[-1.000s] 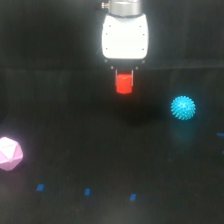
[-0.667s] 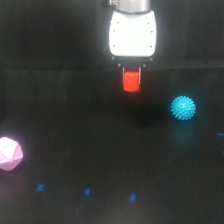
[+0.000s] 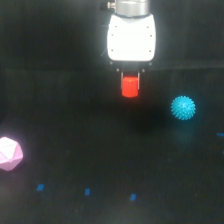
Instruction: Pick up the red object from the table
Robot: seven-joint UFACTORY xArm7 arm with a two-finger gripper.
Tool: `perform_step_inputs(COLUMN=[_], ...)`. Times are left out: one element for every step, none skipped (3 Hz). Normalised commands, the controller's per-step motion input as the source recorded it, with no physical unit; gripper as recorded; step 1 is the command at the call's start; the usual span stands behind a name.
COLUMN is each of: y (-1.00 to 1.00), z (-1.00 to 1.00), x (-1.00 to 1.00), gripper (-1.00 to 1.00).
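Hanging in the upper centre of the frame, the gripper [image 3: 130, 80] is seen below a white housing [image 3: 131, 37], which is topped by a grey metallic section cut off by the upper edge of the frame. Two thin light grey fingers [image 3: 121, 76] project downward from the underside of the housing. The fingers are clamped on the red object [image 3: 130, 86], whose upper part is seated between them while its lower part protrudes beneath the fingertips.

The red object is located in the upper centre of the frame, directly under the housing. It is held clear of the table [image 3: 75, 125], with a dark gap visible beneath it. Its facets cannot be resolved because of blur; only a bright red-orange blocky outline is visible.

A spiky cyan ball [image 3: 183, 107] is resting on the table at the right of the frame, lower than the red object and well apart from it. A pink faceted polyhedron [image 3: 9, 153] is resting at the far left edge of the frame, in the lower half, and is partly cut off by that edge. Both are well apart from the gripper.

Three small blue tape marks [image 3: 87, 191] are set in a row along the lower part of the frame, and a further blue mark is visible at the right edge. The table appears as a wide, flat black surface.
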Motion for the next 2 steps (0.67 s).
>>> perform_step_inputs(y=[-0.4, -0.05], z=[-0.54, 0.27], x=[-0.04, 0.2], gripper=[-1.0, -1.0])
